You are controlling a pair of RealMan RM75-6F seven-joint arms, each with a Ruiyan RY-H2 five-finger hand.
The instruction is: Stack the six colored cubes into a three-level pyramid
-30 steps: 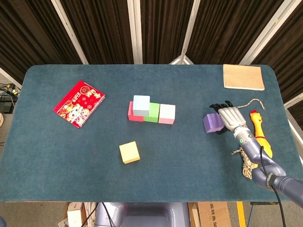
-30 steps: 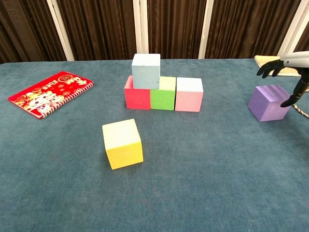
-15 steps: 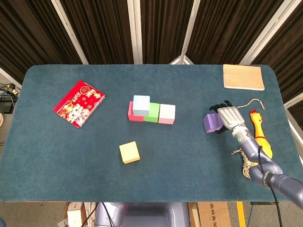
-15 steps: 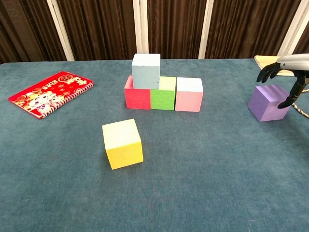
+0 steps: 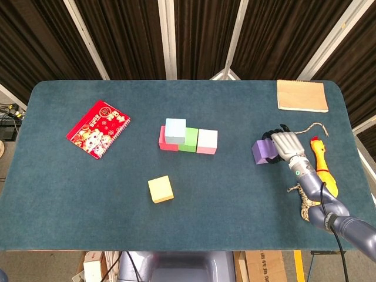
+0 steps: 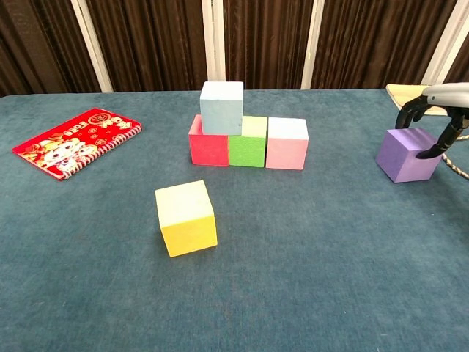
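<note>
A red cube (image 5: 164,143), a green cube (image 5: 190,140) and a pink cube (image 5: 207,141) stand in a row at mid-table, with a light blue cube (image 5: 175,130) on top over the red and green ones; the chest view shows the same row (image 6: 286,147) and the light blue cube (image 6: 221,106). In front of the row sits a yellow cube (image 5: 160,188) (image 6: 186,218), alone. Over on the right the purple cube (image 5: 260,151) (image 6: 405,158) rests on the table, and my right hand (image 5: 286,144) (image 6: 440,99) wraps its fingers around it from above. My left hand appears in neither view.
A red booklet (image 5: 98,128) lies at the left. A tan notebook (image 5: 302,95) is at the far right corner. A yellow rubber chicken (image 5: 321,161) and a rope (image 5: 305,202) lie just right of my right arm, near the table's edge.
My right hand's fingers, spread above the purple cube a second ago, have curled down around it. The cubes have not moved.
</note>
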